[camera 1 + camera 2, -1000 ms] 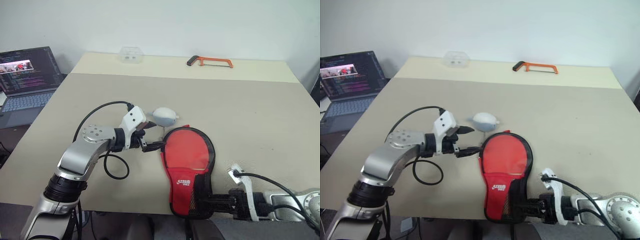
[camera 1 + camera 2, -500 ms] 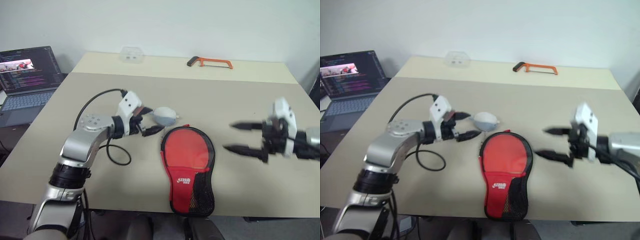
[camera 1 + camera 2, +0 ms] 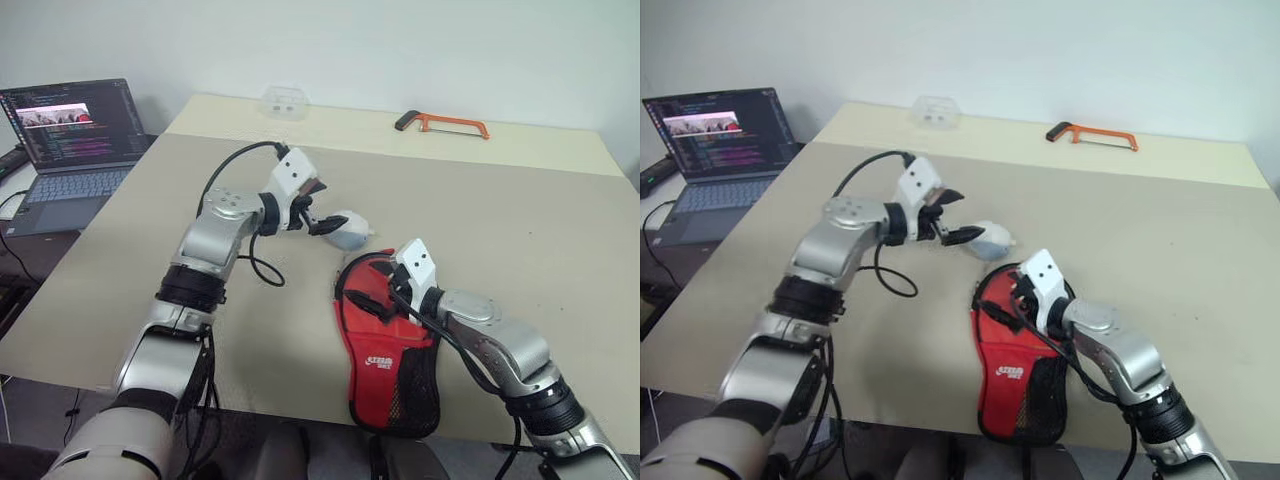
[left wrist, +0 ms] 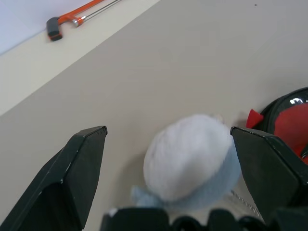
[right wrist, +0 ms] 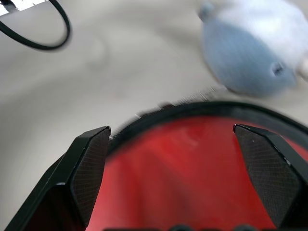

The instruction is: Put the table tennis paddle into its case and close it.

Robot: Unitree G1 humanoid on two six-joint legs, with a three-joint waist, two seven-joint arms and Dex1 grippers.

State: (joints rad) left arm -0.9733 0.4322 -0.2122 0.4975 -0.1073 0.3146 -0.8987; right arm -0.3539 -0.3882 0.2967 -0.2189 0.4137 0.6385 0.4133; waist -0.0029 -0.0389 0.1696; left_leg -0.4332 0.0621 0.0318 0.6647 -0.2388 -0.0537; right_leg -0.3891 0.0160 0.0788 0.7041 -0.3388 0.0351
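Observation:
The case (image 3: 385,345) lies flat near the table's front edge, red side up, with its clear window, black mesh and white logo showing. The table tennis paddle is hidden; I cannot tell whether it is inside. My right gripper (image 3: 372,288) hovers open over the case's round far end; in the right wrist view its fingers (image 5: 91,168) straddle the red face and black rim (image 5: 202,110). My left gripper (image 3: 325,210) is open just beyond the case, next to a white and pale blue soft toy (image 3: 350,232), which sits between its fingers (image 4: 82,178) in the left wrist view.
An open laptop (image 3: 70,130) stands off the table's left side. An orange hacksaw (image 3: 445,123) and a clear plastic box (image 3: 285,102) lie along the far edge. The beige table (image 3: 520,220) stretches wide to the right. A black cable loops beside the left arm.
The camera has shifted. My right gripper left the case's handle end, swung out to the right, opened, and came in over the round end. My left gripper moved from the case's edge to the toy.

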